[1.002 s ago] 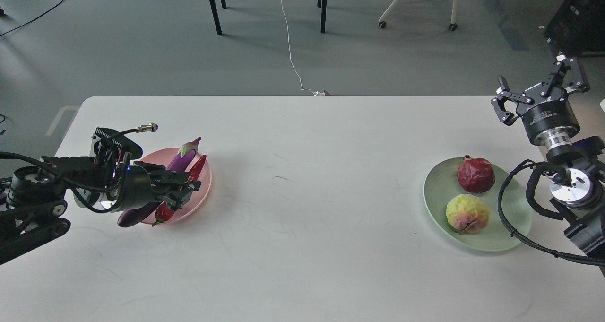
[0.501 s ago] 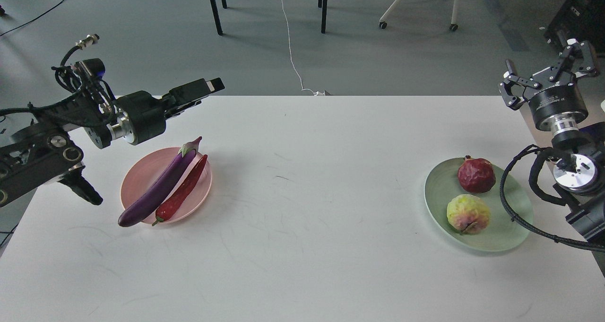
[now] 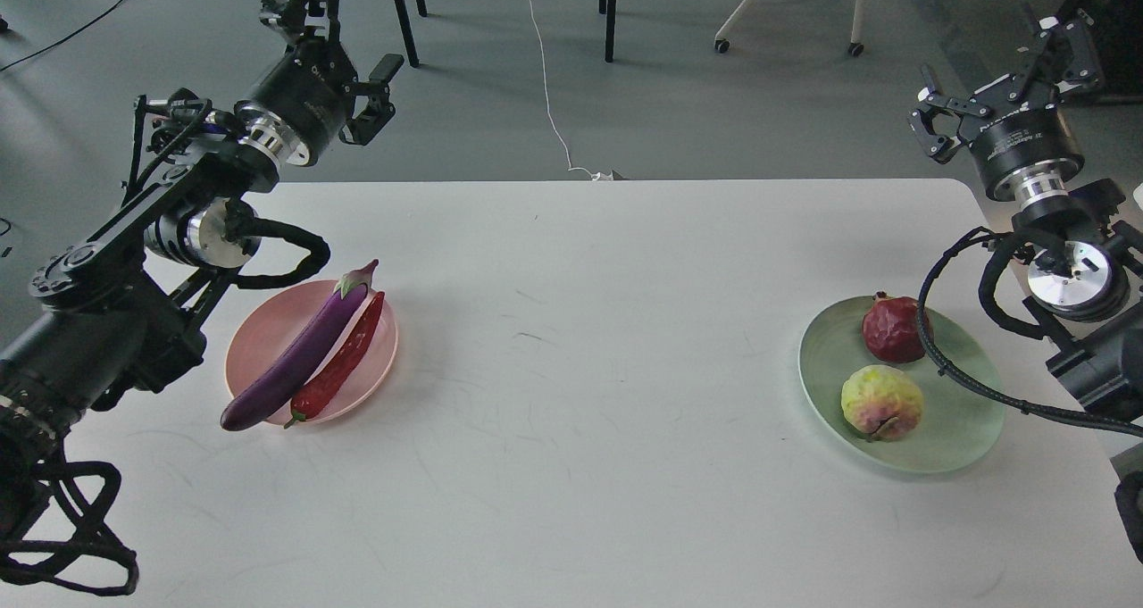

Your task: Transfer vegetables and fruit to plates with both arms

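Observation:
A purple eggplant (image 3: 299, 355) and a red chili pepper (image 3: 344, 360) lie side by side on the pale pink plate (image 3: 263, 331) at the left. A dark red pomegranate (image 3: 893, 328) and a yellow-green, pink-blushed fruit (image 3: 880, 401) sit on the mint green plate (image 3: 964, 412) at the right. My left gripper (image 3: 344, 10) is raised high beyond the table's far left edge, open and empty. My right gripper (image 3: 1000, 77) is raised above the far right corner, open and empty.
The white table (image 3: 571, 394) spans the view. Beyond its far edge are grey floor, black table legs (image 3: 406, 19), a white cable (image 3: 545, 81) and a chair base on wheels (image 3: 786, 19). My right arm's black cable (image 3: 946, 358) loops over the green plate's right rim.
My left gripper has let go of the chili on the pink plate and risen up and back, off the table. My right gripper has risen a little and moved left.

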Controlling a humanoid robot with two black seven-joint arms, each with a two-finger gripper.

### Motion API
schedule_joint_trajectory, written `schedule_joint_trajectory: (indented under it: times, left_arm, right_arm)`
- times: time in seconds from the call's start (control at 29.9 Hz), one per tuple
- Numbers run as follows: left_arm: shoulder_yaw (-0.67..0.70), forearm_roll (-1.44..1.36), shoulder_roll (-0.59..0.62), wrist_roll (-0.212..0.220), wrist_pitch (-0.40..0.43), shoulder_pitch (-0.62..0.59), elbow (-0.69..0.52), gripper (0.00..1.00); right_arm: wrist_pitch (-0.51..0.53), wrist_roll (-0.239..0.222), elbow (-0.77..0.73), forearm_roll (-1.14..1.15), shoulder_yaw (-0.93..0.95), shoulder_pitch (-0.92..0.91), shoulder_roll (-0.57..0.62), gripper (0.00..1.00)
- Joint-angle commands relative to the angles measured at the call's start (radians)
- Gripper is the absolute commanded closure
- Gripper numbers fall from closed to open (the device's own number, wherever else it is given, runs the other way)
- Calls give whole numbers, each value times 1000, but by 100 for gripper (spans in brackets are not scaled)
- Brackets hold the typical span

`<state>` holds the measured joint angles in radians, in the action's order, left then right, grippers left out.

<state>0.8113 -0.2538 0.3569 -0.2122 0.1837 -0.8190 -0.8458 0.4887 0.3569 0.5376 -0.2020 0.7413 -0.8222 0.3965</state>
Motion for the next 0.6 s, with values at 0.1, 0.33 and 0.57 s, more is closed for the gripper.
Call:
schedule_joint_trajectory:
  times: [0.1,0.33,0.57]
  left_arm:
    - [12,206,-21,-1,75,44,111,2]
    - [26,340,-9,-4,140,72,111,2]
    - [26,341,-16,-3,132,72,109,2]
  right_arm:
    - [0,-23,-30,-1,46,0,-76,1]
    - [0,-16,-30,-1,43,3,-100,1]
    - [0,-16,-27,-1,30,8,-97,1]
